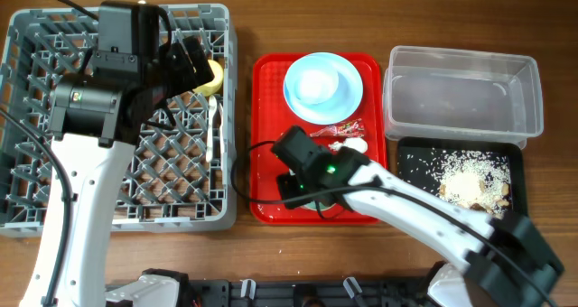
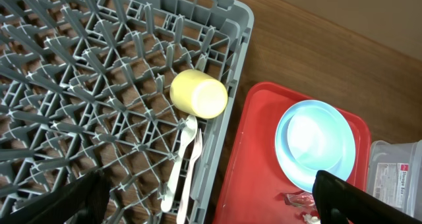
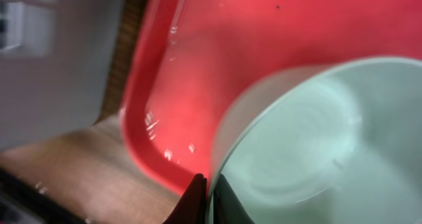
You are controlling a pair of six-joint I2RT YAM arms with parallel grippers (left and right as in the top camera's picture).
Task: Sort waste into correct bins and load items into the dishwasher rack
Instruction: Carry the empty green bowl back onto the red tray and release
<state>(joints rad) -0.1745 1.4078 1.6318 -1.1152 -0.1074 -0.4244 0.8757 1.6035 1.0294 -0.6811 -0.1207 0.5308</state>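
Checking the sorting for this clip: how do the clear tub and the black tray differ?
The clear tub is see-through and deeper; the black tray is opaque and shallower. The clear tub looks empty, while the black tray holds rice-like scraps. Both are rectangular and sit next to each other beside the red tray.

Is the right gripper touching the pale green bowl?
Touching. In the right wrist view, the rim of the pale green bowl sits pinched between the fingertips of the right gripper, with no gap showing.

2 arms: white links, black joint housings. Left arm (image 1: 79,185), right arm (image 1: 424,218) trail black cables (image 1: 240,167). Green LED (image 1: 331,170) on right wrist. Left gripper (image 1: 192,65) blk.
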